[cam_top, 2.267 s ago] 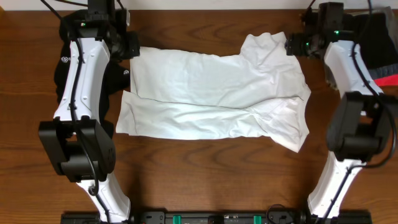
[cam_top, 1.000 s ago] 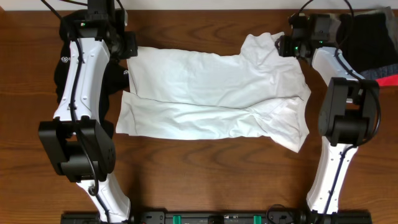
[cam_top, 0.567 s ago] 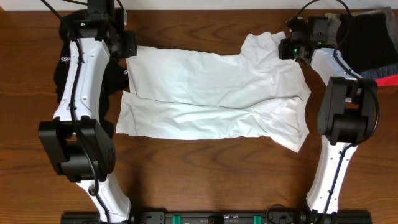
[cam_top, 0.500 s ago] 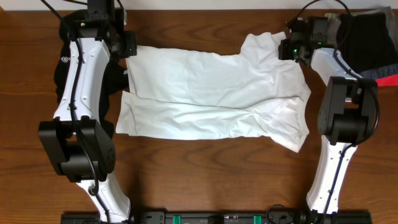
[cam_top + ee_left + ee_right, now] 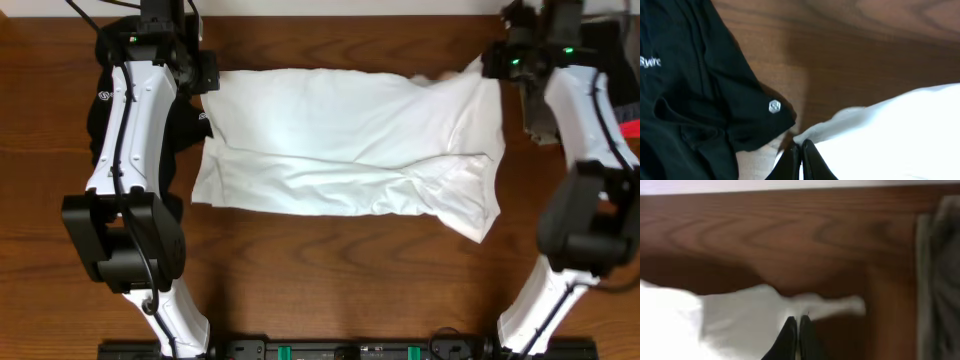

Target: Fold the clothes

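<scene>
1. White cotton is counted once: one T-shirt point(image 5: 350, 140) is laid sideways across the middle of the wooden table point(image 5: 330, 290), with its far edge drawn nearly straight between the two grippers. A long crease is seen along its near half.
2. Two arms are seen, one at each side of the shirt.
3. The left gripper point(image 5: 801, 152) is placed at the shirt's far left corner. Its jaws are pressed together and clamped on the white hem.
4. The right gripper point(image 5: 795, 327) is placed at the far right corner. Its jaws are likewise closed on white cloth, and a small tab of fabric is left sticking out to one side.
5. One black garment point(image 5: 690, 100) is spread under the left arm, just beside the shirt's left edge. Two white marks are counted on it: a small hexagon logo point(image 5: 774, 106) and some lettering point(image 5: 650, 62).
6. One grey garment point(image 5: 940, 280) is seen at the table's right end, apart from the shirt. A coral-red scrap point(image 5: 630, 128) is glimpsed at the overhead view's right edge.
</scene>
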### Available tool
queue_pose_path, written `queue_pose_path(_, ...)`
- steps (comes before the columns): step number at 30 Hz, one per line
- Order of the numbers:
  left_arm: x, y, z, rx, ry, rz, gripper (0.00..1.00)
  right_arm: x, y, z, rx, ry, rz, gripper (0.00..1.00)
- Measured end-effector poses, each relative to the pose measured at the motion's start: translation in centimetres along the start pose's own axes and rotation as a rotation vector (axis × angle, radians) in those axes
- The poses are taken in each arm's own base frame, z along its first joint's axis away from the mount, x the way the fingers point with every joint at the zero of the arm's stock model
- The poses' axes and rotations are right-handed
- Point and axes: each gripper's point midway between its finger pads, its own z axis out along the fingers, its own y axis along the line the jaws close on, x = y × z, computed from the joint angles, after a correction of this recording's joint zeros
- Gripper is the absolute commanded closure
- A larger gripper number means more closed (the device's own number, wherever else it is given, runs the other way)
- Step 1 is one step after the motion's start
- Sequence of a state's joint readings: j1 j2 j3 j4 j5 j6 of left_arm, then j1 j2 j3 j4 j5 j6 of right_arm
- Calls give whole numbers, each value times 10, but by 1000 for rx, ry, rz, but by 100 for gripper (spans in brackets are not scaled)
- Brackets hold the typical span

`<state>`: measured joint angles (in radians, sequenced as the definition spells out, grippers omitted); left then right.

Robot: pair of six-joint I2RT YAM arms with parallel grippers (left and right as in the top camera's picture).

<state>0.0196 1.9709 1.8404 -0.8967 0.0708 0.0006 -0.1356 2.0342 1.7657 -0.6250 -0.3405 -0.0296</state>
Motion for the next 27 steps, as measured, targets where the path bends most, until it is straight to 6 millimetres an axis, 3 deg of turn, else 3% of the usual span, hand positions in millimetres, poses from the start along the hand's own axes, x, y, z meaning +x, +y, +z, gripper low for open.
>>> queue_pose_path(4, 14, 1, -6, -3, 53, -1, 94, 14, 10, -29, 2, 70, 17, 99)
queue_pose_path(11, 41, 3, -17, -11, 157, -2, 94, 84, 15, -50, 16, 362, 108, 99)
queue_pose_path(15, 53, 3, -19, -13, 203, -3, 94, 110, 12, -61, 51, 474, 135, 99)
queue_pose_path(21, 59, 5, -13, -24, 216, -2, 94, 125, 1, -64, 106, 524, 151, 99)
queue_pose_path(27, 77, 16, 9, -67, 252, -2, 94, 159, -18, -57, 130, 588, 202, 99)
